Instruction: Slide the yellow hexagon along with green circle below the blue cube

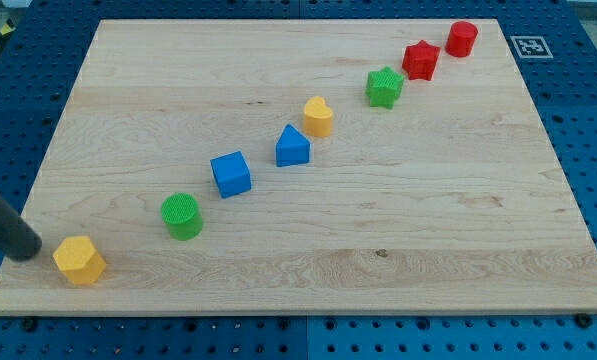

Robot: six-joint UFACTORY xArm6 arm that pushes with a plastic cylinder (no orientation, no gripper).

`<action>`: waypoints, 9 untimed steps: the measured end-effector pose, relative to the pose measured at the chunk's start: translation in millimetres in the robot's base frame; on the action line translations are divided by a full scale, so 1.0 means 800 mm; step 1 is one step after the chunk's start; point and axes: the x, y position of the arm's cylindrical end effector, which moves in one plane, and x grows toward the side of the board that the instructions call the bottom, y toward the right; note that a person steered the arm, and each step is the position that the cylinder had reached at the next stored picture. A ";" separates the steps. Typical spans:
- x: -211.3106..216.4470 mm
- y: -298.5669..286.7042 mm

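Camera view: my tip (30, 252) sits just left of the yellow hexagon (79, 260), near the board's lower-left corner.
Claw: none — a bare rod, nothing to open or close.
Green circle (182, 216): up and right of the hexagon, apart from it.
Blue cube (231, 173): beyond the circle, on the same diagonal.
Step done well: push rightward, steering the hexagon into the circle so both travel together — keep contact centred, or it slips aside.
Writing: none readable; a square marker (527, 46) at the view's top right.
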 end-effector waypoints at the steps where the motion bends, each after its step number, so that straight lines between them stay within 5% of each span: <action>1: 0.016 -0.002; 2: 0.061 0.001; 6: 0.054 0.130; 9: 0.015 0.092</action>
